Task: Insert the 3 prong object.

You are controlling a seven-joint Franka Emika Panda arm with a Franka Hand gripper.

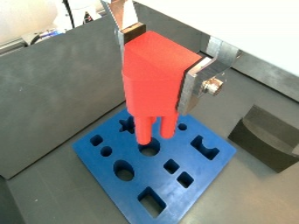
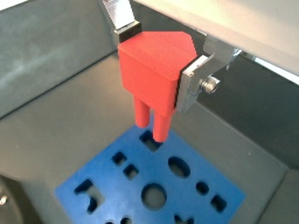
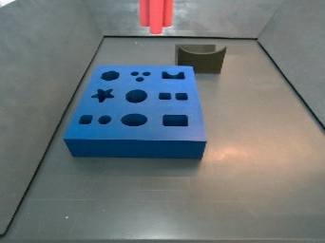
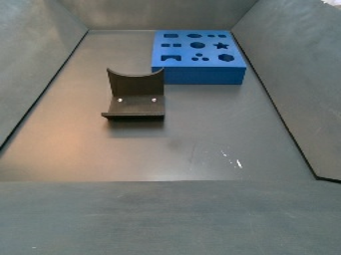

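My gripper [image 1: 162, 59] is shut on the 3 prong object [image 1: 152, 77], a red piece with a broad body and prongs pointing down; both wrist views show it [image 2: 152, 70]. The silver fingers [image 1: 194, 83] clamp its sides. Its prongs hang in the air above the blue block [image 1: 107, 166], over the holes near the star cutout. In a side view only the red prongs [image 3: 156, 13] show at the top edge, well above the blue block [image 3: 140, 135]. The gripper is out of view in both side views. The blue block [image 4: 200, 66] lies at the far end of the bin.
A dark grey curved block [image 3: 200, 59] stands on the floor beside the blue block, also in a wrist view [image 1: 267, 138] and a side view [image 4: 134, 96]. Grey bin walls [image 3: 51, 85] enclose the floor on all sides.
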